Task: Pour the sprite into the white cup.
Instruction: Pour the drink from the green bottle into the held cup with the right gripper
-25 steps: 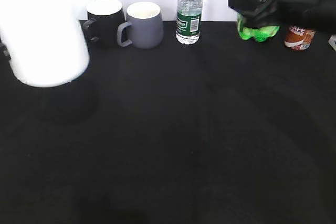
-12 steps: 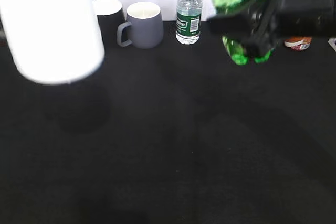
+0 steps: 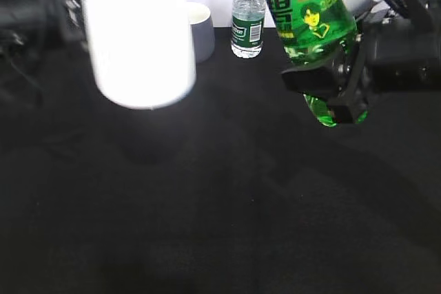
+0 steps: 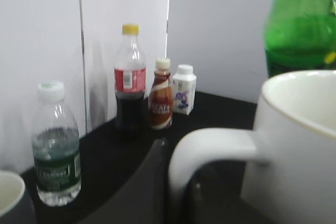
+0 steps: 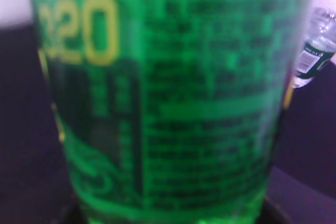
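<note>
Green sprite (image 3: pixel 309 15) airborne, tilted, right gripper (image 3: pixel 342 80) clamped on lower body. White cup (image 3: pixel 140 43) lifted clear of table (image 3: pixel 227 204); left gripper holds its handle. Both well apart; alignment, pour remain.

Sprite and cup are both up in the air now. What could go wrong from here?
1. The sprite is gripped low, near its base, and leans toward the cup; with most of its length above the right gripper it may pivot or slip when tipped.
2. Cup and sprite are still apart, so an early pour would likely hit the table.
3. The exterior view cuts off the bottle's top, so I cannot tell if a cap is on.
</note>
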Controlling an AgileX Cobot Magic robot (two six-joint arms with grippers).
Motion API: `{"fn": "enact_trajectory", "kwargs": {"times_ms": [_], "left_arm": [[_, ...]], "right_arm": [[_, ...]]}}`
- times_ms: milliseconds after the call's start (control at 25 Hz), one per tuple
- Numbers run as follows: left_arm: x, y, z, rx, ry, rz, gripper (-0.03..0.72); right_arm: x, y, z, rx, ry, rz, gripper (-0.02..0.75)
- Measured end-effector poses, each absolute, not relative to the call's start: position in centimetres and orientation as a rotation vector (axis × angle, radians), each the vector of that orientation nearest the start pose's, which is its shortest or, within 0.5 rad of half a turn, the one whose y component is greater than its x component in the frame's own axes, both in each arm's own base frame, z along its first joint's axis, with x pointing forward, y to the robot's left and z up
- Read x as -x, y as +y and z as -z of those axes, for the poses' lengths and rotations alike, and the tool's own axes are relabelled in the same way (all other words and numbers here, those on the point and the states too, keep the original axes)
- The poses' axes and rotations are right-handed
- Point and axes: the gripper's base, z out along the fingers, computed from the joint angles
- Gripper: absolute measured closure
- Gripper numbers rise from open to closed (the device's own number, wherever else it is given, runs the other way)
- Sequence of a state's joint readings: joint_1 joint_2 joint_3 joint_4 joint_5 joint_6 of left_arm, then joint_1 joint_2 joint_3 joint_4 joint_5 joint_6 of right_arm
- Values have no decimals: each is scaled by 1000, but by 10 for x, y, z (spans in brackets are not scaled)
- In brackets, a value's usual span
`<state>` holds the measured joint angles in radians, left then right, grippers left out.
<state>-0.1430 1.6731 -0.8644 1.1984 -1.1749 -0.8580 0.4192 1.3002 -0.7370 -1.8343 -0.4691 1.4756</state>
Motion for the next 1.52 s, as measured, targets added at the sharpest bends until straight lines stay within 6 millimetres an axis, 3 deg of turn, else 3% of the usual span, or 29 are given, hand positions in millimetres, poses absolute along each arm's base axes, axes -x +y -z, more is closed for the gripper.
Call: {"fn": "enact_trajectory", "kwargs": {"times_ms": [80, 240, 720, 1000, 1240, 1520], "left_arm": [[-312, -136, -246, -896, 1408, 995, 655], [-315, -159, -262, -961, 1318, 1019, 655], [-315, -160, -262, -962, 1318, 1021, 655], [-313, -163, -262, -972, 1319, 1025, 655], [-309, -171, -261, -995, 1309, 1046, 655], [-309, -172, -255, -1043, 1327, 1024, 655]], "right_arm": [[-223, 143, -263, 1087, 1856, -501, 344], [-228, 139, -261, 1182, 1779, -349, 351], [-242, 126, -262, 1414, 1552, 123, 353], [-254, 124, -282, 1515, 1371, 376, 354], [-261, 124, -301, 1575, 1228, 527, 360], [-263, 123, -303, 1669, 1117, 654, 361]]}}
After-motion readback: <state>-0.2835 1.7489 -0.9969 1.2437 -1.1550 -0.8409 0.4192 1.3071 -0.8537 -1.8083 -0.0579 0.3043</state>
